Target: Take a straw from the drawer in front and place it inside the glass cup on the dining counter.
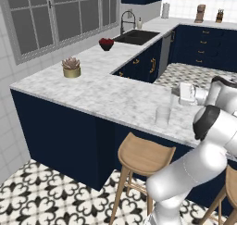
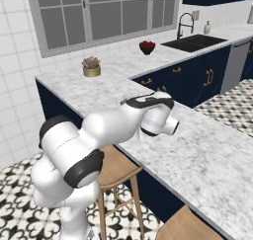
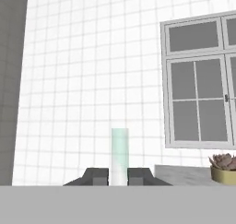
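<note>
Pinching a pale straw [image 3: 119, 156], the pincer [image 1: 175, 95] hangs above the glass cup [image 1: 163, 115] (succulent pot [image 1: 71, 67] well apart).

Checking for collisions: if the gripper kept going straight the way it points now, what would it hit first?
Probably nothing close. The gripper, shut on a pale straw, points level toward the tiled wall, which looks far off; depth is unclear.

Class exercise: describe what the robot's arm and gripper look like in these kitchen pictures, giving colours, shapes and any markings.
The arm is glossy white, built of rounded, tube-like segments with dark grey to black bands at the joints. The gripper has two small, dark grey, blocky finger tips. No cables or markings are visible.
</note>
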